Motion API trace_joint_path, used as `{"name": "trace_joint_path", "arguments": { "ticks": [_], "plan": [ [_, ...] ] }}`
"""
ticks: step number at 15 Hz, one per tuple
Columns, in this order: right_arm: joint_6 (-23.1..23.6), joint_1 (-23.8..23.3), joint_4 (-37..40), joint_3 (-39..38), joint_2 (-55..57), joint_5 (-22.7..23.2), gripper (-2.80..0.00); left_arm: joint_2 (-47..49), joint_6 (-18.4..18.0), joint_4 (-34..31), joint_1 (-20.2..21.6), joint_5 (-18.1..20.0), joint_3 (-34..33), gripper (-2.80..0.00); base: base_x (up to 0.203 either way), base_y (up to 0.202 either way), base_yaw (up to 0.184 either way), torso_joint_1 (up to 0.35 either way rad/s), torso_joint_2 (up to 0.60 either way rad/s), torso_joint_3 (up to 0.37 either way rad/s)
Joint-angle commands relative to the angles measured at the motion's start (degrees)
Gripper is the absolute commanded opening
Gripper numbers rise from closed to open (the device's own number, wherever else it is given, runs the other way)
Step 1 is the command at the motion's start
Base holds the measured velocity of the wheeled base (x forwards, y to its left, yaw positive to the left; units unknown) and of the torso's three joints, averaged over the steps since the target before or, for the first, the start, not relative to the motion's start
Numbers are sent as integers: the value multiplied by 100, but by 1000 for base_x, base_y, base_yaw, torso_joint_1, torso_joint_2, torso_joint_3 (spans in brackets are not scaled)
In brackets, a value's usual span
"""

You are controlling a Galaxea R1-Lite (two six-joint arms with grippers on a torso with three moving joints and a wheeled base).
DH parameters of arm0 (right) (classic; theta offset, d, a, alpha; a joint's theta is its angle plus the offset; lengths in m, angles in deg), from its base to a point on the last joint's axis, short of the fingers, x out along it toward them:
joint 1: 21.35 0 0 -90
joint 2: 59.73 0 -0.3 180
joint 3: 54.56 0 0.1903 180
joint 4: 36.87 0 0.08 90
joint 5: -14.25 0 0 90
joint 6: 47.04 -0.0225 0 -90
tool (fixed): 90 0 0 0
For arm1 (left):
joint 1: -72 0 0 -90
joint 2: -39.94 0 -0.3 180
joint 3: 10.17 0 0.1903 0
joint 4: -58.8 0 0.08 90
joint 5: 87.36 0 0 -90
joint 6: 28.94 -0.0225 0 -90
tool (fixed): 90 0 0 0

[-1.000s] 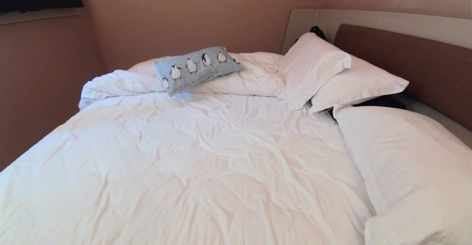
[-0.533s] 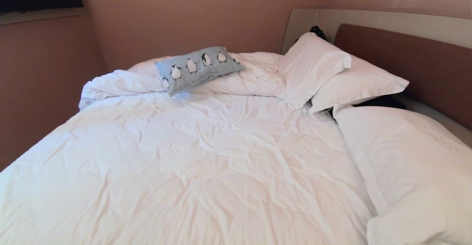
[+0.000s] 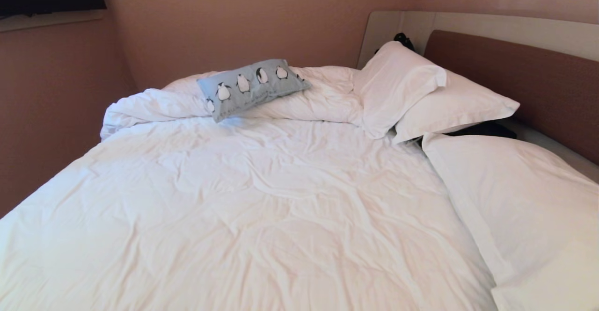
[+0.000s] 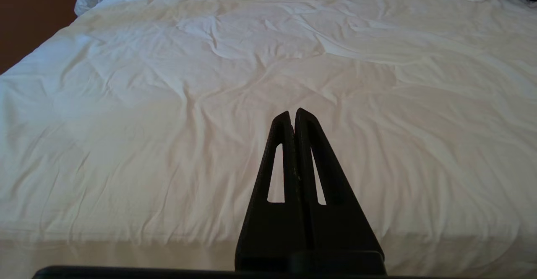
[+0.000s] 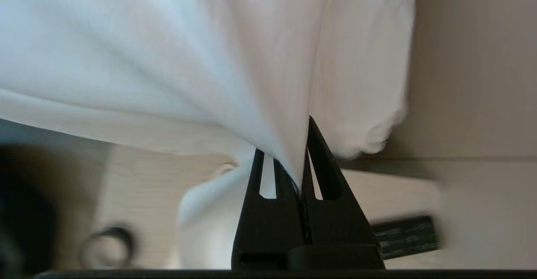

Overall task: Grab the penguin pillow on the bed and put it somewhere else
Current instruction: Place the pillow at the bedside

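Note:
The penguin pillow [image 3: 252,86], light blue with a row of penguins, lies on the bunched duvet at the far side of the bed [image 3: 262,208], against the wall. Neither gripper shows in the head view, and both are far from the penguin pillow. My right gripper [image 5: 289,153] is shut on a fold of white fabric [image 5: 235,73]. The fold seems to belong to the large white pillow [image 3: 529,208] at the bed's near right. My left gripper [image 4: 293,113] is shut and empty, hanging over the bed's near edge [image 4: 126,237].
Two more white pillows [image 3: 402,82] [image 3: 461,105] lean at the brown headboard [image 3: 524,77]. Walls close in on the bed's left and far sides. A black object [image 3: 403,39] sits behind the pillows. Pale wood floor [image 5: 142,186] shows below the held fabric.
The large white pillow at the near right has been pulled toward the lower right corner of the head view. The penguin pillow has not moved.

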Motion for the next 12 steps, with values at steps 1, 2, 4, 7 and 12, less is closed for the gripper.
{"name": "trace_joint_path", "arguments": {
  "ticks": [1, 2, 4, 7, 12],
  "plan": [
    [5, -93, 775, 53, 52, 177, -280, -2, 11, 0, 1, -5, -9, -280, 0, 0, 0, 0, 0, 0],
    [-1, -117, 722, 62, 43, 266, -280, -2, 4, 0, 1, -5, 0, -280, 0, 0, 0, 0, 0, 0],
    [-14, -274, 488, 56, -81, 405, -280, 6, 4, 0, 1, -5, -9, -280, 0, 0, 0, 0, 0, 0],
    [-10, -525, 326, 56, -397, 616, -280, -2, 4, 0, 1, -5, -1, -280, 0, 0, 0, 0, 0, 0],
    [-70, -890, -170, 57, -820, 611, -280, -2, 4, 0, 1, -5, 0, -280, 0, 0, 0, 0, 0, 0]
  ]
}}
